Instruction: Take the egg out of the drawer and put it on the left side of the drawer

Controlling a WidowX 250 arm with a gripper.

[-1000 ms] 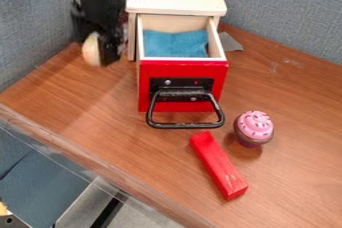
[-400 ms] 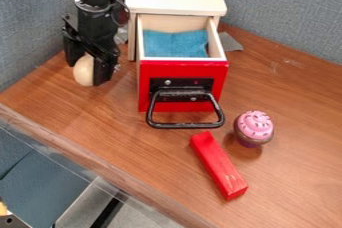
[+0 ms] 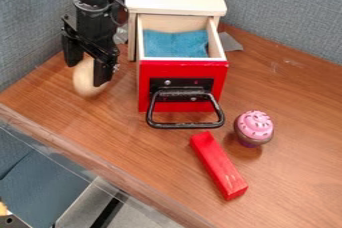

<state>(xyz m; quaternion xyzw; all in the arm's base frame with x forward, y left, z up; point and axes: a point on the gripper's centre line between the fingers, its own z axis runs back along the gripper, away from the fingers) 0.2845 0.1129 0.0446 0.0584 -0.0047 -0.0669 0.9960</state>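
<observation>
Looking at an open hand over on the left of the frame, pointing down with fingers apart on either side of the egg's upper part. Can see the egg left of the pulled-out drawer, mostly below the fingers, but can't tell about contact with them or the table. Also seeing a blue cloth inside the drawer, upper middle of the frame. Can spot a red block lying slanted at lower middle, near an upright cupcake right of center.
</observation>
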